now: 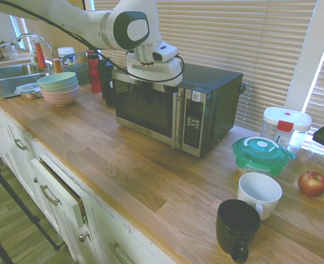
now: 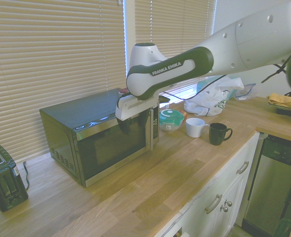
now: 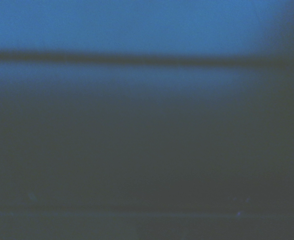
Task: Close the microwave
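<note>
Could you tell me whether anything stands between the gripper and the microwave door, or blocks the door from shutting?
Nothing visible does. The gripper hangs right at the front of the microwave, against its upper door edge, and the door looks flush with the front already. The countertop before it is bare.

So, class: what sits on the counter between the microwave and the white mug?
In the first exterior view, a green-lidded container sits on the wooden counter between the microwave and the white mug.
</note>
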Controlling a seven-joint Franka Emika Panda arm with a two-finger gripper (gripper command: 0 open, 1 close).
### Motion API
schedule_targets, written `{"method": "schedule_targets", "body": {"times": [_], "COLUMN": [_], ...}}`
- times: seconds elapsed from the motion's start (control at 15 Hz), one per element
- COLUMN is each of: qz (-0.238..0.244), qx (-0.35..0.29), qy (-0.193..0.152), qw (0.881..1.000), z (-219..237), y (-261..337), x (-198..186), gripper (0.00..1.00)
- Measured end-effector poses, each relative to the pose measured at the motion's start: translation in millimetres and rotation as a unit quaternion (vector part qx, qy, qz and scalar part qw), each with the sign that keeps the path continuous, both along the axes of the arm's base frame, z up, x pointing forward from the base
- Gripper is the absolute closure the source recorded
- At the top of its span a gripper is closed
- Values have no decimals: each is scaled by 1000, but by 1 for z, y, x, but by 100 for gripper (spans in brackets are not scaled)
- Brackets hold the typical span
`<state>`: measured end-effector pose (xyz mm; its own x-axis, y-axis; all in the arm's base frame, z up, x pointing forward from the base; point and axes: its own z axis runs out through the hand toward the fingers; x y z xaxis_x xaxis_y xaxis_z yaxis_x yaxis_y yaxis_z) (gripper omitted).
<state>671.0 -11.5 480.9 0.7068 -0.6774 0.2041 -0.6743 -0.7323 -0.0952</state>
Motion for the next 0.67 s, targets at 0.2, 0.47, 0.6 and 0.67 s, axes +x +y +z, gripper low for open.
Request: {"method": "schedule_targets", "body": {"times": [0.2, 0.47, 0.6, 0.67], "qz": [2, 16, 20, 23], "qx": [0, 3, 9, 11], "qy": [10, 6, 11, 14], "qw": [1000, 1000, 1000, 1000], "z": [6, -13, -44, -60], "y": [7, 21, 22, 21], "x": [10, 6, -6, -14], "gripper": [0, 0, 0, 0]}}
